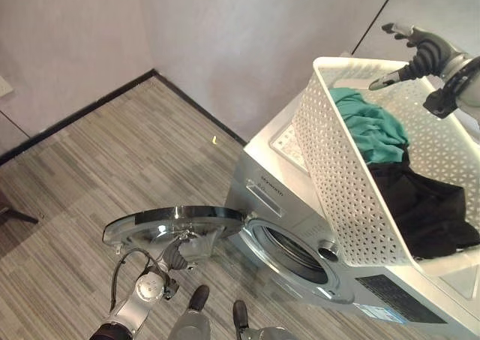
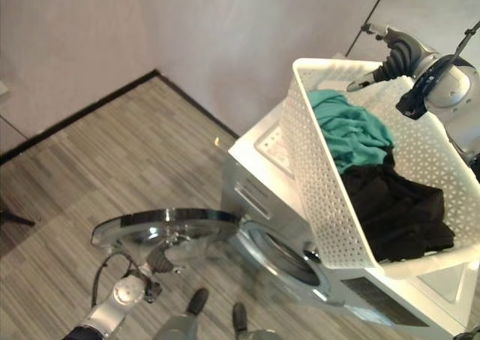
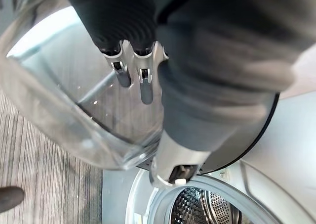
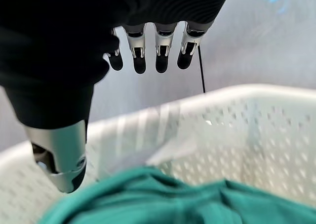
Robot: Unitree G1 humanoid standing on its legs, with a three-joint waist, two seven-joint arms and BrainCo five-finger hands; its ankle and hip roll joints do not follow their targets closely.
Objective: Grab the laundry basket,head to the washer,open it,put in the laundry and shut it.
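A silver washer stands against the wall with its round door swung wide open to the left, baring the drum opening. My left hand rests against the door's inner glass with its fingers straight. On top of the washer sits a white perforated laundry basket, tilted, holding a teal garment and black clothes. Above the basket's far rim my right hand hovers open, holding nothing, with the teal garment just below it.
Grey plank floor spreads to the left of the washer, bounded by pale walls with a dark skirting. A small yellow scrap lies on the floor near the wall. A dark leg of something pokes in at the left edge.
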